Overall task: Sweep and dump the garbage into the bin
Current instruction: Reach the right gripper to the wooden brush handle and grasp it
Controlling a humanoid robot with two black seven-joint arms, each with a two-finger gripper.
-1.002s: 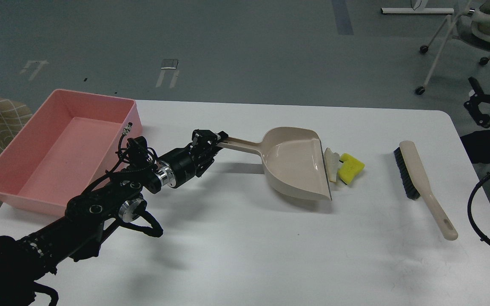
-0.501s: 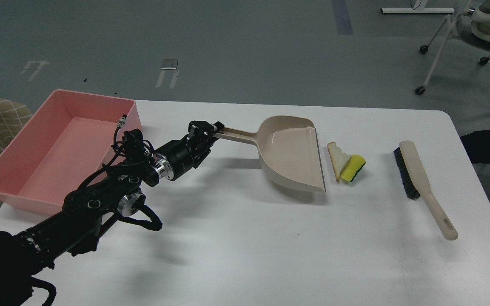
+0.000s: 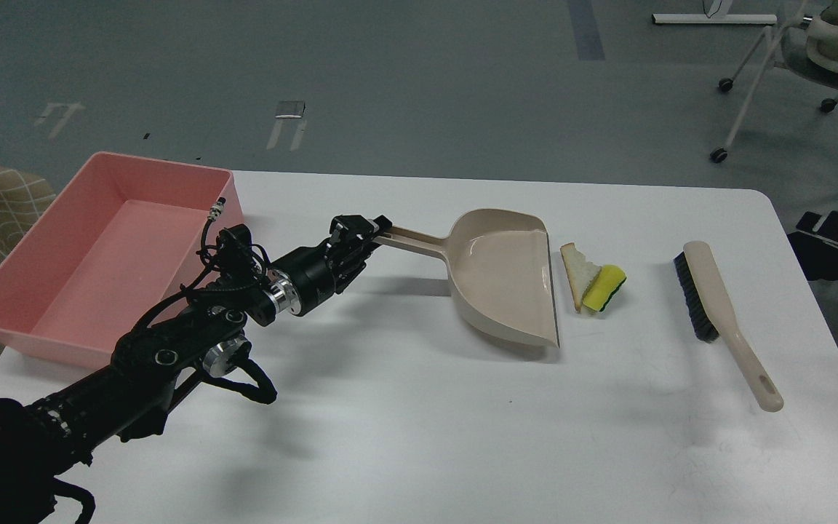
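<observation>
My left gripper is shut on the handle of the beige dustpan, whose open lip faces right. Just right of the lip lie the two scraps of garbage: a thin white bread slice with tan crust and a yellow sponge chunk leaning on it. The pan's lip stands a small gap away from the bread. The pink bin sits at the table's far left and is empty. My right gripper is in view past the table's right edge.
A beige hand brush with black bristles lies on the table to the right of the scraps. A dark shape sits past the table's right edge. A wheeled chair stands on the floor at the far right.
The dustpan rose a little. The sponge tipped against the bread. The right arm at the right edge moved lower.
</observation>
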